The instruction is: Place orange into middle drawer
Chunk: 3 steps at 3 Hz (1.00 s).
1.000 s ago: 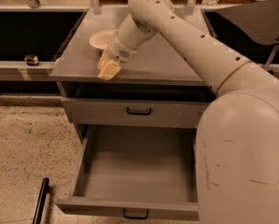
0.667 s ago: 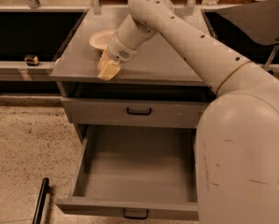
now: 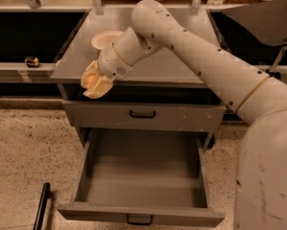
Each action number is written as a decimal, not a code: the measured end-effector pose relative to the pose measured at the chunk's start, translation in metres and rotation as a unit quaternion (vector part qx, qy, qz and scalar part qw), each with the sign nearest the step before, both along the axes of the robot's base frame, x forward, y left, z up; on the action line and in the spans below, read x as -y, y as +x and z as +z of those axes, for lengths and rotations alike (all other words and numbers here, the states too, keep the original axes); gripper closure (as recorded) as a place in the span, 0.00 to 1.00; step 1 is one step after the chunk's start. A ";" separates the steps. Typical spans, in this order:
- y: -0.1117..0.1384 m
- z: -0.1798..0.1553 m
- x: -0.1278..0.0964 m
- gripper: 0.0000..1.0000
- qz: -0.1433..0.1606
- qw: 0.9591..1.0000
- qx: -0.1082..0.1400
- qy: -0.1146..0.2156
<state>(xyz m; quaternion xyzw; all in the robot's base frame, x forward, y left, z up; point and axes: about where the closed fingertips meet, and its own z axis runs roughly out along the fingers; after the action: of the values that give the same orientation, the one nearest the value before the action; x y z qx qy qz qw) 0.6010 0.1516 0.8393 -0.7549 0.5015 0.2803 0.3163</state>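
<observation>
My gripper (image 3: 96, 83) is shut on the orange (image 3: 90, 80), a small round fruit showing between the cream fingers. It hangs past the front left edge of the grey cabinet top, above the left side of the open middle drawer (image 3: 140, 174). The drawer is pulled far out, with a plain grey floor, tall side walls and a small black handle on its front. The drawer holds nothing.
A cream shallow bowl (image 3: 106, 38) sits on the cabinet top (image 3: 181, 66) behind the gripper. A partly open grey drawer with a black handle lies above the open drawer. My white arm fills the right side. A black rod (image 3: 41, 206) lies on the speckled floor at the lower left.
My gripper has moved forward from beside the bowl to past the cabinet's front left edge, with the orange in it.
</observation>
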 end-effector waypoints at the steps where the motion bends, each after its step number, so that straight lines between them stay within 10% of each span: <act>1: -0.001 -0.003 -0.001 1.00 -0.004 1.000 0.000 0.001; 3: -0.027 -0.033 0.005 1.00 -0.091 0.996 0.014 0.012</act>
<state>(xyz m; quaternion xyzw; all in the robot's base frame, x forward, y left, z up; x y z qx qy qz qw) 0.5741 0.1466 0.8064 -0.7061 0.5600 0.2458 0.3570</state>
